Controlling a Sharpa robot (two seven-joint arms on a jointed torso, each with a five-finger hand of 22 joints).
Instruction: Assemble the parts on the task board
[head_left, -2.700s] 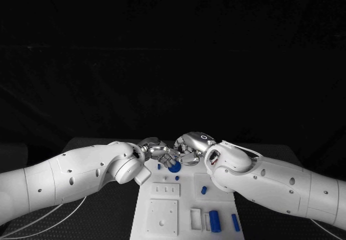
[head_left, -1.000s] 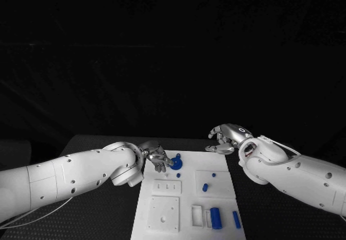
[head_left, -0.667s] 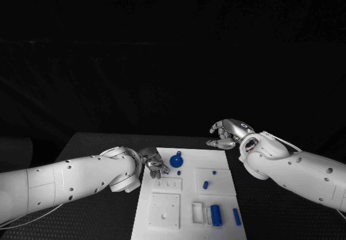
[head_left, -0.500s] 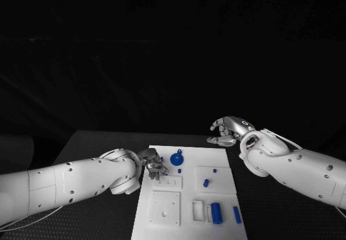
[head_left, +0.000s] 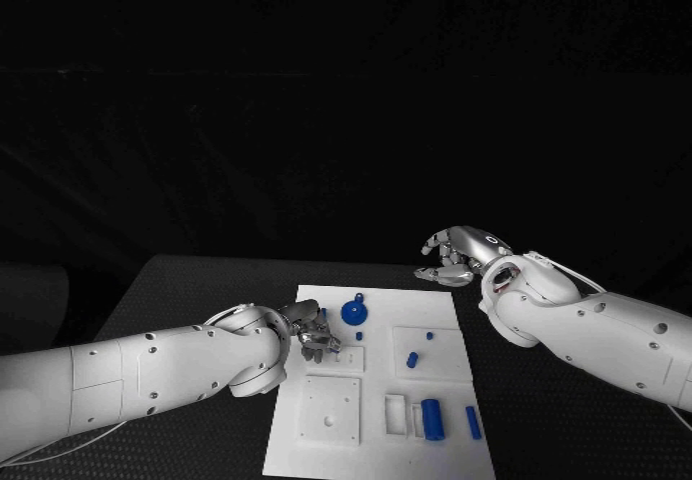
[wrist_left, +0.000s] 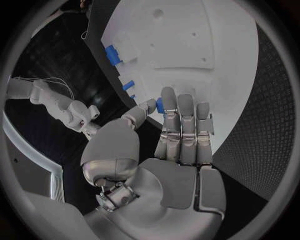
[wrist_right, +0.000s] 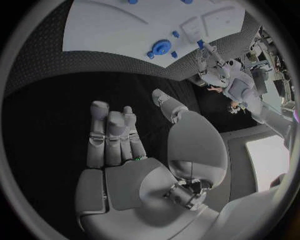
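The white task board (head_left: 449, 386) lies mid-table. A round blue part (head_left: 353, 316) stands at its far end, also seen in the right wrist view (wrist_right: 161, 47). My left hand (head_left: 310, 331) hovers at the board's left edge beside that part. Its thumb and a finger pinch a small blue peg (wrist_left: 159, 105), which also shows at its fingertips (wrist_right: 200, 44). My right hand (head_left: 456, 256) hangs over the black table beyond the board's far right corner, fingers loosely apart, holding nothing.
A blue cylinder (head_left: 431, 418) and a blue bar (head_left: 472, 422) lie at the board's near right. Two short blue pieces (head_left: 411, 358) sit in the square plate mid-right. A small peg (head_left: 359, 336) stands near the round part. Black table surrounds the board.
Both hands have left the round blue part, which stays on the board. The right hand moved off to the far right; the left drew back to the board's left edge.
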